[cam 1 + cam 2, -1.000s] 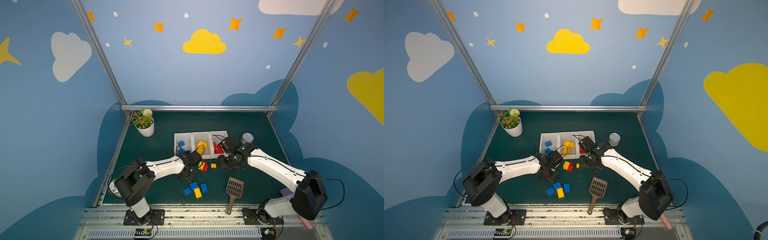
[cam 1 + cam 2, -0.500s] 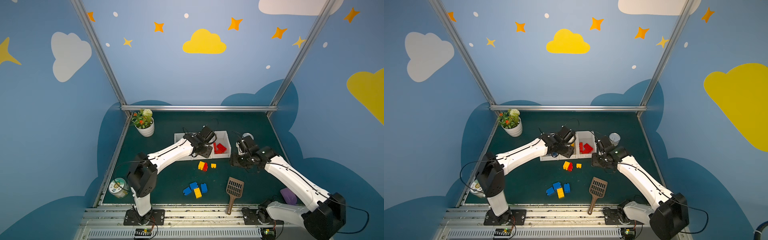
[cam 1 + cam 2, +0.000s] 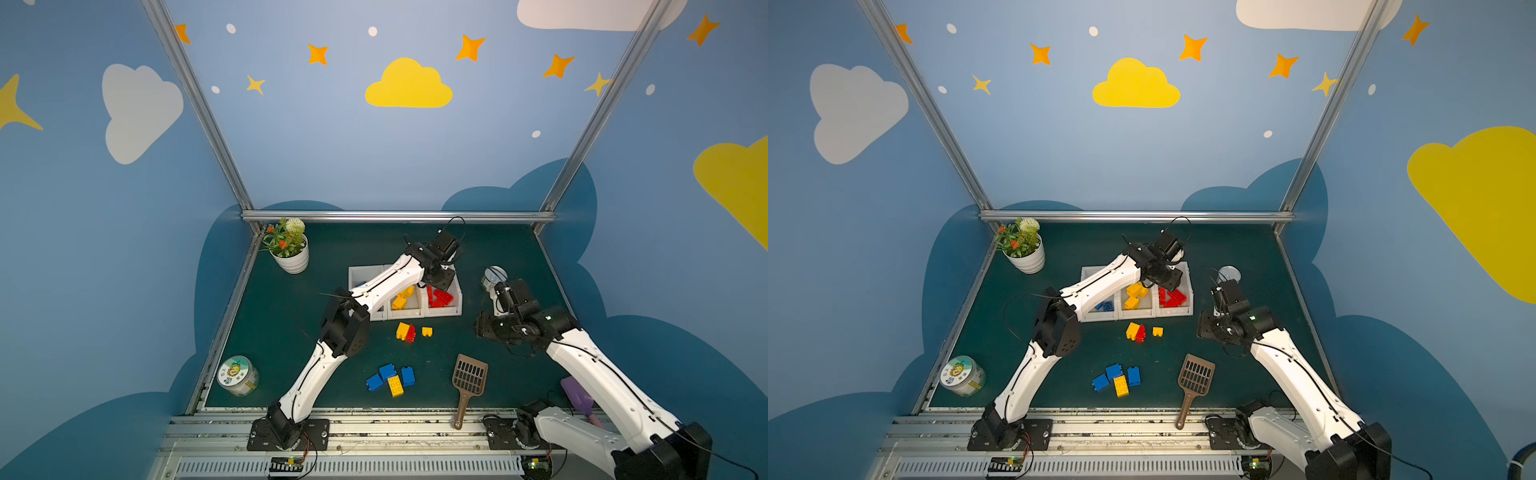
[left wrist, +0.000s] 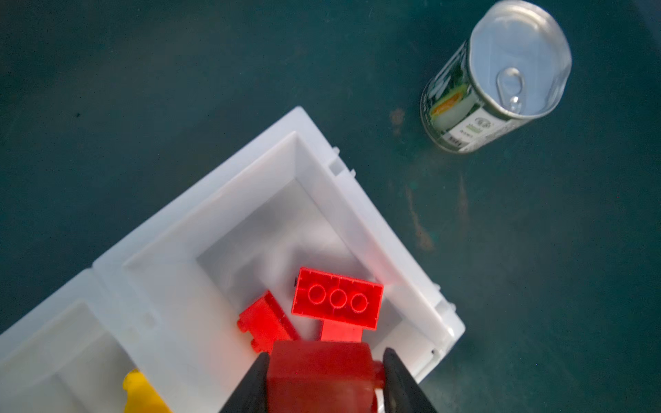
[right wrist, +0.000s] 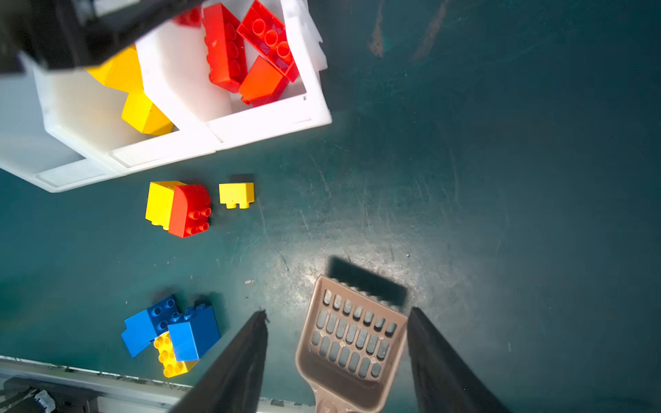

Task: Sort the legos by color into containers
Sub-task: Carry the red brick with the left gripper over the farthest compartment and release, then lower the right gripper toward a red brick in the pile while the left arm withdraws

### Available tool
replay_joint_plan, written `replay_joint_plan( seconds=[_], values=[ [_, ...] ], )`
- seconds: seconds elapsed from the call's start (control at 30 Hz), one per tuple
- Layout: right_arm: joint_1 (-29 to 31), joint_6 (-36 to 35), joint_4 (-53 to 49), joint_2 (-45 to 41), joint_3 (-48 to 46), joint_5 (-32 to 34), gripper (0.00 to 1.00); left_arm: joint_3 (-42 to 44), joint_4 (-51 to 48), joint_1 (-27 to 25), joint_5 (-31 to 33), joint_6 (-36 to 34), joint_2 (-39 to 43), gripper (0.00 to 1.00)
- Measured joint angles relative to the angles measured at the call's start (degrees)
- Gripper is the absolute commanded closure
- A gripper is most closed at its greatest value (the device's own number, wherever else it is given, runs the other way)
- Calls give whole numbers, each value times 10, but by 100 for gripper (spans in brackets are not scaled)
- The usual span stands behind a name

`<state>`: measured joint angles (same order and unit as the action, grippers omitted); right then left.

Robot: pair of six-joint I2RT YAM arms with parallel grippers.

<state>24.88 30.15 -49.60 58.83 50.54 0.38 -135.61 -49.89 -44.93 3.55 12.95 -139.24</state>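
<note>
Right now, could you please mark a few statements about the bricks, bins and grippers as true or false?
1. A red brick sits between the left gripper's fingers, over the red bin. True.
2. The right gripper holds the scoop. False: it is open and empty; the scoop lies on the mat.
3. A loose yellow brick lies among blue bricks on the mat. True.
4. The can lies on its side. False: it stands upright.
5. The middle bin is empty. False: it holds yellow bricks.
</note>
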Motion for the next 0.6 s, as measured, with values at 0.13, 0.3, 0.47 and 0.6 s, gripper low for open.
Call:
replay_joint_plan(
  seconds=[0.13,0.3,0.47,0.6],
  values=[
    [0,3,11,-33,-26,6,34,-15,-12,2,-12,3,-4,30],
    [0,5,30,-78,-55,11,34,29,-3,3,-22,4,21,28],
    [0,5,38,-75,-55,6,34,173,46,13,-37,15,116,27],
    [0,5,46,-55,-55,-15,34,318,105,32,-47,30,231,26]
  ],
)
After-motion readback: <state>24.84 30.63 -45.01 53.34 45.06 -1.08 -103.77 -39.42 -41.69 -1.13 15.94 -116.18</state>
